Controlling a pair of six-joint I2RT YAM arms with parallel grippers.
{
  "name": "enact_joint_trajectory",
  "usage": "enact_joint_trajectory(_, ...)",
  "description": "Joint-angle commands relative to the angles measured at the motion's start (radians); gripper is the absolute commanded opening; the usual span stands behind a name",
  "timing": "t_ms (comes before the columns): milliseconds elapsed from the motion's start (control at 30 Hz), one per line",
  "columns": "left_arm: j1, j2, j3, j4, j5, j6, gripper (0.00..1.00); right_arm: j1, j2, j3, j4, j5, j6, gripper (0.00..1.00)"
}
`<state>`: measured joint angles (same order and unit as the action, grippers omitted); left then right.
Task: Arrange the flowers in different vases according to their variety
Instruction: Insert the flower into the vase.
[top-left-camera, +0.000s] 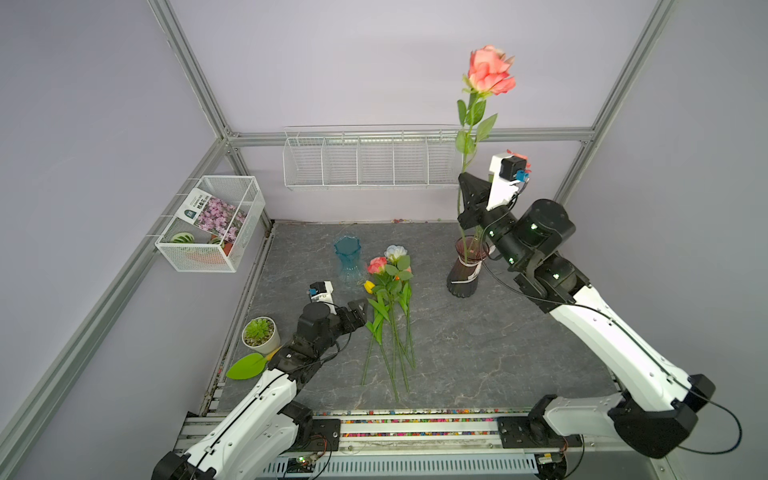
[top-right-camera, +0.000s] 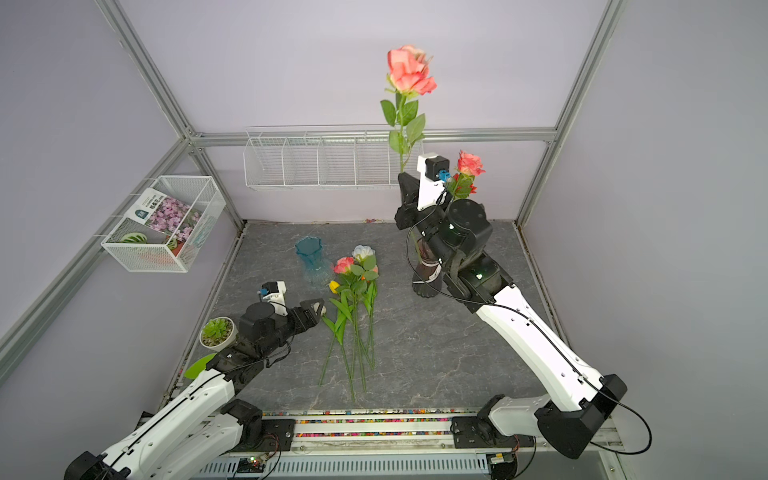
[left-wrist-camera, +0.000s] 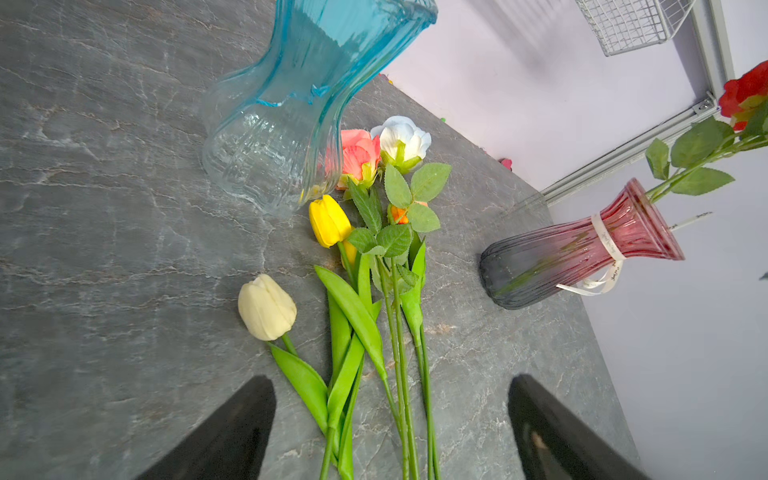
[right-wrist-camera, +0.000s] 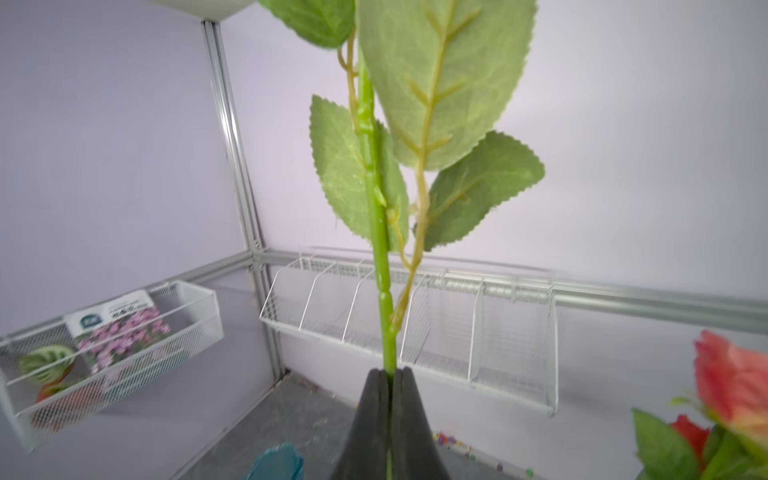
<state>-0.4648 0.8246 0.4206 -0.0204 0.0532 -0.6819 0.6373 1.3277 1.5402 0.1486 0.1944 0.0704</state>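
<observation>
My right gripper (top-left-camera: 464, 183) (right-wrist-camera: 390, 372) is shut on the green stem of a coral-pink rose (top-left-camera: 490, 70), held upright. The stem's lower end reaches into the dark pink-maroon vase (top-left-camera: 465, 274). Another coral rose (top-right-camera: 469, 164) and a red one (left-wrist-camera: 744, 91) stand in that vase. My left gripper (top-left-camera: 359, 309) (left-wrist-camera: 390, 399) is open, low over the stems of the flowers lying on the table: a pink rose (top-left-camera: 377, 264), a white-blue rose (top-left-camera: 395, 252), a yellow tulip (top-left-camera: 369, 286), a cream tulip (left-wrist-camera: 267, 307) and an orange one (left-wrist-camera: 399, 214). The teal-blue vase (top-left-camera: 348, 259) stands beside their heads.
A succulent in a white pot (top-left-camera: 261, 332) and a loose green leaf (top-left-camera: 247, 366) sit by the left arm. A wire basket (top-left-camera: 249, 195) with a flower packet hangs on the left wall. A wire shelf (top-left-camera: 370, 162) runs along the back wall.
</observation>
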Motion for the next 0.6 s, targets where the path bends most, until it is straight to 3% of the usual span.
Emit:
enact_joint_trajectory(0,0.005,-0.013,-0.009,0.012,0.004,0.021,0.92,-0.035,0.049,0.006,0.122,0.062,-0.059,0.0)
enact_joint_trajectory(333,0.005,-0.025,-0.011,0.008,-0.002,0.026,0.92,-0.178,0.103,-0.172,0.313,0.03,0.08,0.0)
enact_joint_trajectory(567,0.005,-0.022,-0.011,0.01,0.002,0.025,0.92,-0.188,0.103,-0.41,0.436,0.063,0.165,0.0)
